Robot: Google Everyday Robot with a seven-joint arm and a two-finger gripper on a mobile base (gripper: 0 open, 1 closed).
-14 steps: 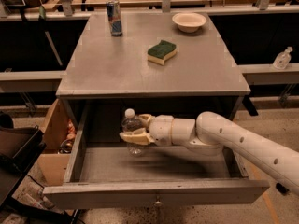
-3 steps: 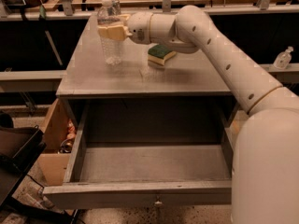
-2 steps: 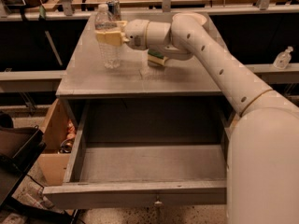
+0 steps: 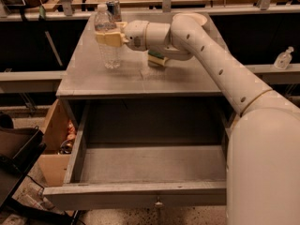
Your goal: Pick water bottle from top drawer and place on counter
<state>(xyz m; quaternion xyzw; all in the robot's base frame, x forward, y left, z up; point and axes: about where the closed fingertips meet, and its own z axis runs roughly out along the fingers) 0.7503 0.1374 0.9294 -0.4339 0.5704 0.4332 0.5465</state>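
The water bottle (image 4: 108, 43), clear with a white cap, stands upright on the left part of the grey counter (image 4: 183, 74). My gripper (image 4: 108, 38) is around its upper body, its tan fingers (image 4: 107, 39) opening. The white arm reaches in from the lower right across the counter. The top drawer (image 4: 140, 170) is pulled wide open below, its inside bare, with a small round knob (image 4: 159, 203) on the front panel.
A dark drink can (image 4: 113, 9) stands at the counter's far left, just behind the bottle. A yellow-green sponge (image 4: 158, 58) lies mid-counter, partly behind my arm. A bowl (image 4: 193, 18) sits at the far right. A small pump bottle (image 4: 283, 58) is on the right shelf.
The bottle came out of the drawer up to the counter. Its base now rests on the counter.
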